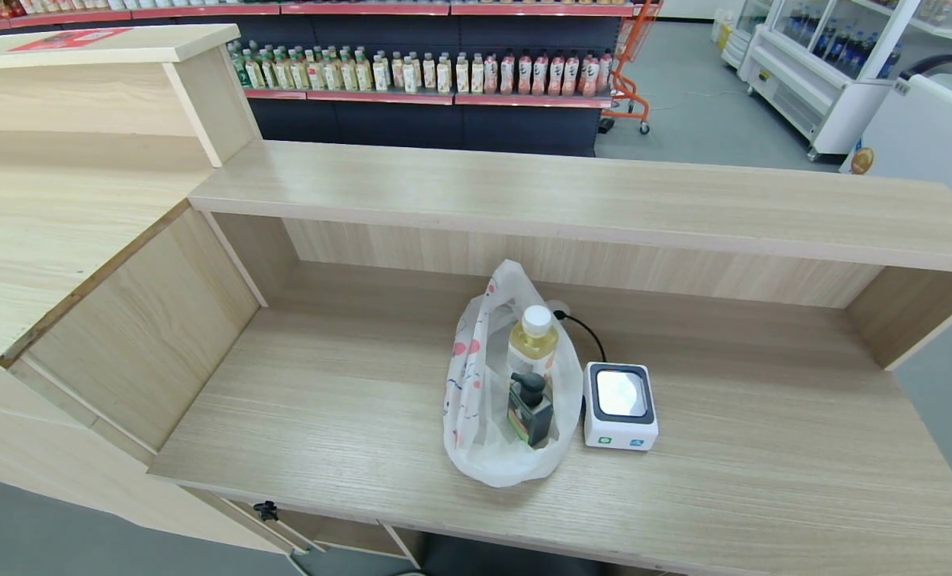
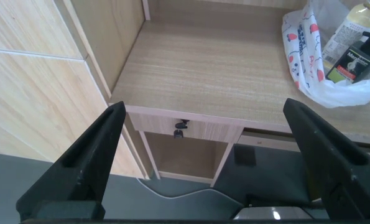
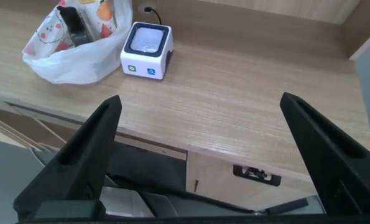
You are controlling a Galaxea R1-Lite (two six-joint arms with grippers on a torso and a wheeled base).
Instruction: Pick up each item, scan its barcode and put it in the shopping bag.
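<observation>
left gripper (image 2: 203, 168), right gripper (image 3: 200, 165): jaws standing wide | white red-printed plastic shopping bag (image 1: 476, 400) sitting on pale wooden counter (image 1: 324, 416), holding yellow-drink bottle (image 1: 534, 340), black pump bottle (image 1: 530, 408) | right wrist view catching white box scanner (image 3: 146, 50) just beside bag

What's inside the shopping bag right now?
The shopping bag holds a white-capped bottle of yellowish liquid and a dark pump bottle. Their lower parts and the bag's bottom are hidden by the plastic.

Bright even light, glare on scanner (image 1: 621, 394)
</observation>
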